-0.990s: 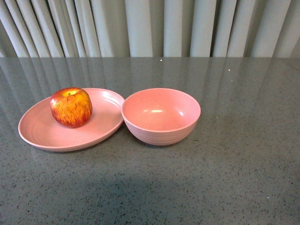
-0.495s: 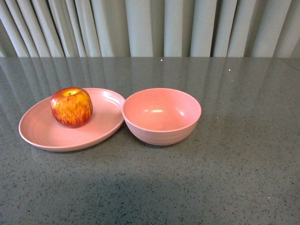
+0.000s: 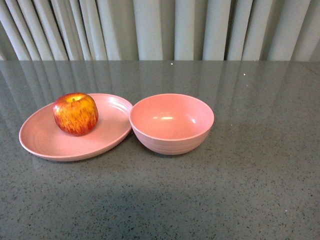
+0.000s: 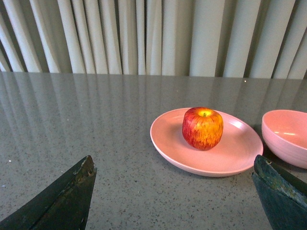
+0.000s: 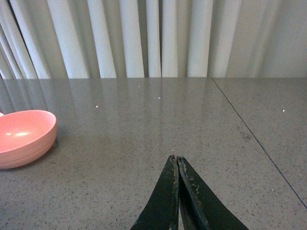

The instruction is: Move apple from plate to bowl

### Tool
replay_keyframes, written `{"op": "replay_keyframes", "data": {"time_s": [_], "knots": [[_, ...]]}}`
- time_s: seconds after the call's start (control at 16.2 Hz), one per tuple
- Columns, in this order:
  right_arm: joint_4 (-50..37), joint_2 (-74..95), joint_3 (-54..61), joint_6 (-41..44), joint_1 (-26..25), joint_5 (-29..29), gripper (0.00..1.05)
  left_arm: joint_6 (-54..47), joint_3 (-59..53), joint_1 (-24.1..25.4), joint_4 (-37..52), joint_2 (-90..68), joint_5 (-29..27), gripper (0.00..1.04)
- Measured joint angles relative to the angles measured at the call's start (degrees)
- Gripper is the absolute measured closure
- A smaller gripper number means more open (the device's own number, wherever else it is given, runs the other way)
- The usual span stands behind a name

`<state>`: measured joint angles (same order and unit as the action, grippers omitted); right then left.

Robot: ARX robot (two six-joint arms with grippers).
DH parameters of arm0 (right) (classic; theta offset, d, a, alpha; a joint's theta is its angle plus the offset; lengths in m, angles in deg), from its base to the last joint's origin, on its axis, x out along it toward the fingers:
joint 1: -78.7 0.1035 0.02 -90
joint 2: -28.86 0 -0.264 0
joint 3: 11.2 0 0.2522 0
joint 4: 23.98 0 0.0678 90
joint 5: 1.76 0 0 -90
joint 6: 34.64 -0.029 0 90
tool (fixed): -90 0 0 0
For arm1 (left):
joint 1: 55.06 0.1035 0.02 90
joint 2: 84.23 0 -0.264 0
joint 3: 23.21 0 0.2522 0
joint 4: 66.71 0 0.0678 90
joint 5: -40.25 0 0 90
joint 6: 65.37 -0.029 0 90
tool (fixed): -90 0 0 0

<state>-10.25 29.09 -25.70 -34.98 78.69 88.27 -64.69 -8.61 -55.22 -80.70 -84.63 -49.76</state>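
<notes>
Sitting upright near the middle of the shallow pink plate (image 3: 45, 145), stem dimple up, is the red, yellow-streaked apple (image 3: 75, 114). The plate lies just beside the bowl (image 3: 170, 146), on the bowl's left as the robot faces it. Whether the plate's rim touches the bowl's wall cannot be told. The bowl is deep, round, pink and empty. Both stand on a grey speckled surface (image 3: 250, 190) before a pale pleated curtain (image 3: 160, 30).

The apple looks glossy, firm and round, probably of moderate weight and liable to slip or roll. A hold across its widest middle, on opposite flanks, seems safest; a hard squeeze could bruise it.

The left hand (image 4: 173, 165) has its two dark fingers spread wide apart, holding nothing, with the apple framed between them but well ahead. The right hand (image 5: 176, 160) has its fingers pressed together, empty, on the bowl's side away from the plate.

Neither arm appears in the front view. The wrist views show only fingertips. The apple's underside is hidden, and the right wrist view cuts off part of the bowl.
</notes>
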Motion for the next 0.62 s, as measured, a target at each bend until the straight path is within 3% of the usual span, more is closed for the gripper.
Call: {"op": "replay_keyframes", "data": {"time_s": [0.25, 0.37, 0.43, 0.62], "knots": [[0.3, 0.0, 0.0, 0.0, 0.0, 0.0, 1.03, -0.1, 0.0, 0.0, 0.0, 0.0, 0.0, 0.07], [0.3, 0.0, 0.0, 0.0, 0.0, 0.0, 0.83, -0.1, 0.0, 0.0, 0.0, 0.0, 0.0, 0.07], [0.3, 0.0, 0.0, 0.0, 0.0, 0.0, 0.67, -0.1, 0.0, 0.0, 0.0, 0.0, 0.0, 0.07], [0.3, 0.0, 0.0, 0.0, 0.0, 0.0, 0.56, -0.1, 0.0, 0.0, 0.0, 0.0, 0.0, 0.07]]}}
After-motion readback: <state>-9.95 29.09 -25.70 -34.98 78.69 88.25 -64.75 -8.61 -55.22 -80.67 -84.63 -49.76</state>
